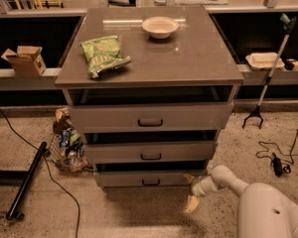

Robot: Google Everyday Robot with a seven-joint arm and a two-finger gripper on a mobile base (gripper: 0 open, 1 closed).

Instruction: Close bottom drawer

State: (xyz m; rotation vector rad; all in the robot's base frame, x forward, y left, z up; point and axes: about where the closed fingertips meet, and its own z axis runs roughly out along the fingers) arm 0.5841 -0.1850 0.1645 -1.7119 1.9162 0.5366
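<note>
I read the bottom drawer (139,178) as nearly home: its front sits low on the cabinet (188,58), about level with the middle drawer (119,151) above it, with only a thin dark gap showing along its top edge. I cannot confirm from this view that it is fully seated, so I judge that a short final push may remain. The gripper (190,191) is at floor level by the right end of that drawer front, fingers spread apart and holding nothing (one tip is close against the front, but I cannot tell whether it touches). The top drawer (114,117) and middle drawer also stand slightly proud, which is not part of this job. On the cabinet top lie a chip bag (103,55) and a bowl (160,27), both well clear of the work. To the left on the floor are a heap of litter (67,145), a black pole (26,180) and a cable (64,192); a grabber tool (268,78) leans at the right. None of these lies between the gripper and the drawer.
</note>
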